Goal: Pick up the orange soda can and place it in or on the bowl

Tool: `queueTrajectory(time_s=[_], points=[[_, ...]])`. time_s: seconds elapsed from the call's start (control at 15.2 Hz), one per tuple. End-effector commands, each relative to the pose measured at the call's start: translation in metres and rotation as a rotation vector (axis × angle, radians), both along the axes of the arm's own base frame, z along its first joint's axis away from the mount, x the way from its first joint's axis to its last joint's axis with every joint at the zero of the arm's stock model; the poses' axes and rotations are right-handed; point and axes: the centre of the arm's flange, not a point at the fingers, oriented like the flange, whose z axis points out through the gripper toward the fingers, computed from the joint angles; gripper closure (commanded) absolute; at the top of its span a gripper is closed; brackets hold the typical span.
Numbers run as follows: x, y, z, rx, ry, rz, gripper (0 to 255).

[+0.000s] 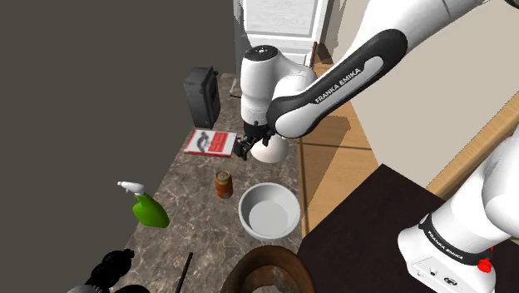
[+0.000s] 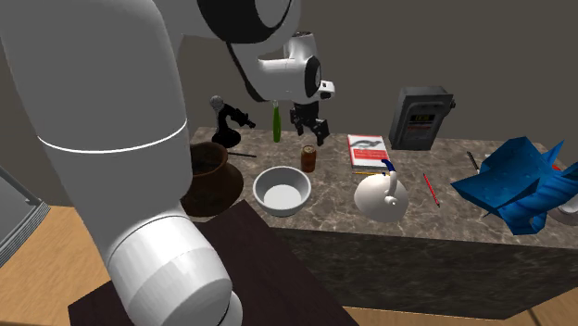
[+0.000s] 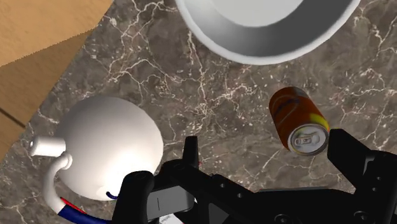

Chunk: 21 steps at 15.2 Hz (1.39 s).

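Hovering over the dark marbled desk (image 1: 187, 216), the end effector (image 1: 244, 150) is wide open and holds nothing. The orange soda can (image 3: 298, 118) stands upright on the desk, just beside the white bowl (image 1: 243, 208) but not touching it. A white teapot (image 3: 108, 146) stands near, apart from both.

In the wrist view the can sits off toward one finger, not centred between the two. We judge the step in hand to be the approach, grasp not yet made.

To do it well:
- Shift sideways until the can is midway between the fingers.
- Come straight down with the jaws wide and stop around the can's mid-height.
- Close squarely on its sides.

The can looks smooth and round, so we expect it to slip or tip if caught off-centre or by the rim. Watch the bowl's rim and the teapot on the descent, since both are close. Once gripped, lift clear above the bowl's rim before moving across; the bowl is right next to it, so the carry is short.
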Motion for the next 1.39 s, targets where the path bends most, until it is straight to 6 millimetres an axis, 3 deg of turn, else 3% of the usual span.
queueTrajectory(time_s=[0.0,0.73,1.32], points=[[0.013,0.014,-0.020,0.001,0.000,-0.001,0],[0.074,0.085,-0.129,0.007,0.003,-0.001,0],[0.079,0.083,-0.169,0.007,0.003,-0.001,0]])
